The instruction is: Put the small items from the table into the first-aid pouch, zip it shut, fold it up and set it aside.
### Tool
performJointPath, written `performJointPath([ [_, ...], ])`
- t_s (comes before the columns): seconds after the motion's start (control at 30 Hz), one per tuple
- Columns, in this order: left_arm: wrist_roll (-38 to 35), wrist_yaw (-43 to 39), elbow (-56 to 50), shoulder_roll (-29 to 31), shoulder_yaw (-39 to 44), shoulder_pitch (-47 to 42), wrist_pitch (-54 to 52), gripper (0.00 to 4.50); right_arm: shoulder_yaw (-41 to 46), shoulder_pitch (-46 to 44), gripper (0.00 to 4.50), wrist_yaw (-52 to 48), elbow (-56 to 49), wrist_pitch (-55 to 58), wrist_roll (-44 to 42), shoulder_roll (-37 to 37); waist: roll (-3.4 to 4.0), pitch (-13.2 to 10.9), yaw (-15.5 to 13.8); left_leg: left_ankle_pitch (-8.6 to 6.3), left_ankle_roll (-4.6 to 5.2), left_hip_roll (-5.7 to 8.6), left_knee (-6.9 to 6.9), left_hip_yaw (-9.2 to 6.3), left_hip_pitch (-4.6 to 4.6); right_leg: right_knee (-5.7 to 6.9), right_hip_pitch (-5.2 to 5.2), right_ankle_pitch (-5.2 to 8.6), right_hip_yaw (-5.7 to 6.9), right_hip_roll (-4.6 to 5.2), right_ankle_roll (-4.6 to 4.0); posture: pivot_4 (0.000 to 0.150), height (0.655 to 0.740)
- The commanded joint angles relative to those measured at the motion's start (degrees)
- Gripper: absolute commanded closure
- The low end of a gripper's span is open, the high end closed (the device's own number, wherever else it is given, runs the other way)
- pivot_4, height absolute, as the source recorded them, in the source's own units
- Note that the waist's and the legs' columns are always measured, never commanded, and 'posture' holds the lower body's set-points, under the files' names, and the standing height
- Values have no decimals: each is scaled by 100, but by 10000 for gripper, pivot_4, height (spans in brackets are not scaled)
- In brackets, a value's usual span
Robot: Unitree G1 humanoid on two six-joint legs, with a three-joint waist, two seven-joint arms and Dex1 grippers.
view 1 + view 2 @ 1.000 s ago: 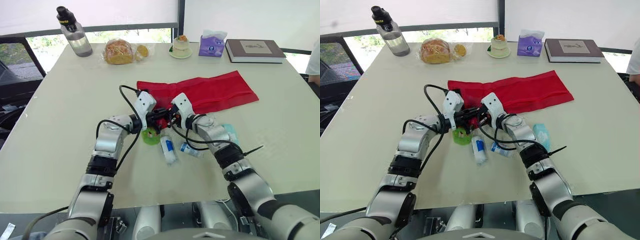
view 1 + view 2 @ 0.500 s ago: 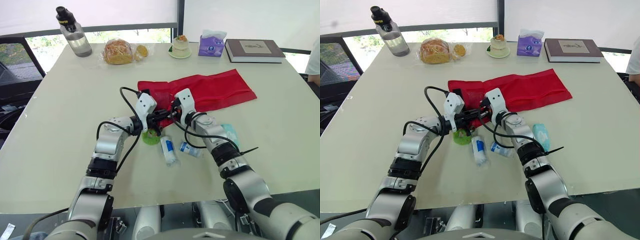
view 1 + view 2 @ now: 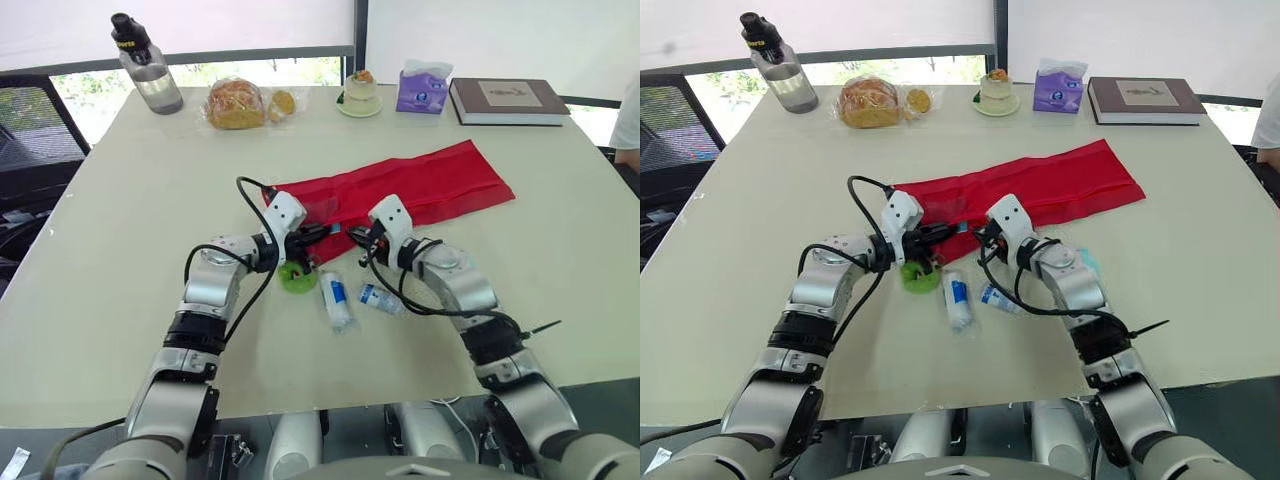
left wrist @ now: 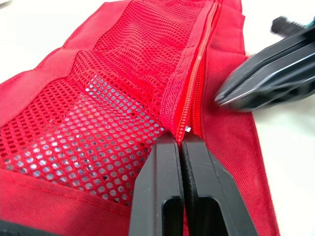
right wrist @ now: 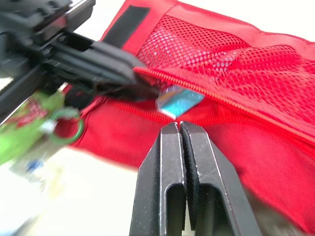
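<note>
The red first-aid pouch (image 3: 430, 185) lies unfolded across the middle of the table (image 3: 120, 220), its mesh pocket (image 4: 108, 113) at the end nearest the robot. Both arms meet at that near end. The left gripper (image 4: 180, 139) has its two black fingers pressed together on the pocket's zipper (image 4: 197, 73) edge, pinching the pouch there. The right gripper (image 5: 178, 126) faces it from the other side, fingers closed tight with nothing between them, its tips over the pouch, just short of the zipper opening. A small shiny foil packet (image 5: 178, 100) pokes out of the zipper opening, right ahead of those tips.

On the bare table just on the robot's side of the pouch lie a green item (image 3: 298, 277), a white tube with a blue label (image 3: 335, 298) and a small vial (image 3: 380, 298). A teal packet (image 3: 1087, 262) sits beside the right forearm.

Along the far edge stand a water bottle (image 3: 147, 62), bagged bread (image 3: 238, 103), a small dessert cup (image 3: 361, 93), a purple tissue pack (image 3: 422, 88) and a book (image 3: 508, 100). A person's white sleeve (image 3: 630, 120) shows at the right edge.
</note>
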State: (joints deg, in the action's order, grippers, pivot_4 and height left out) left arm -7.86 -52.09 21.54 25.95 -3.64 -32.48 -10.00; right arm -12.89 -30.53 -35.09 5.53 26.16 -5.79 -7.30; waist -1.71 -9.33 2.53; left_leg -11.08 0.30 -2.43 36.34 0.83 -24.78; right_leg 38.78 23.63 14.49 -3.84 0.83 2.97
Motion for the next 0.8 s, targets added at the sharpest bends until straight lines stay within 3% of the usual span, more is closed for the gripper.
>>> performJointPath([
  [0.03, 105, 4, 179, 227, 77, -145, 283, 45000, 218, 225, 44051, -128, -951, 119, -364, -144, 0, 0, 3, 0, 0, 0, 0, 0, 0, 0, 0, 0, 0, 0, 0, 1500, 7400],
  [0.33, 646, 296, 503, 875, 70, -135, 1192, 45000, 1053, 1124, 44051, -156, -2543, 367, -1228, -747, -1, -1, -13, 0, 0, -1, 0, 4, -2, -4, 0, 1, 0, 3, 0, 1500, 7400],
  [0.6, 1181, 691, 557, 1370, 38, 71, 1862, 45000, 2281, 1910, 44051, -662, -3606, 734, -2724, -1739, -3, -2, -20, 0, 0, -2, 0, 10, -5, -18, -2, 1, -1, 9, 1, 1500, 7400],
  [0.63, 1162, 696, 565, 1419, 74, 101, 1884, 45000, 2518, 2023, 39224, -700, -3760, 871, -2980, -1920, -3, -2, -19, 0, 0, -4, 0, 13, -3, -19, -2, 1, -1, 9, 1, 1500, 7400],
  [0.7, 1158, 693, 605, 1517, 112, 142, 1933, 45000, 2898, 2185, 37132, -727, -4020, 1186, -3515, -2203, -3, -2, -31, 0, 0, -6, 0, 13, -2, -19, -2, 1, -1, 8, 0, 1500, 7400],
  [0.8, 1129, 642, 679, 1615, 124, 157, 1991, 45000, 3204, 2429, 23023, -843, -4252, 1403, -3981, -2653, -6, -3, -14, -1, 0, -10, -2, 16, -5, -26, -2, 1, -2, 8, 0, 1500, 7400],
])
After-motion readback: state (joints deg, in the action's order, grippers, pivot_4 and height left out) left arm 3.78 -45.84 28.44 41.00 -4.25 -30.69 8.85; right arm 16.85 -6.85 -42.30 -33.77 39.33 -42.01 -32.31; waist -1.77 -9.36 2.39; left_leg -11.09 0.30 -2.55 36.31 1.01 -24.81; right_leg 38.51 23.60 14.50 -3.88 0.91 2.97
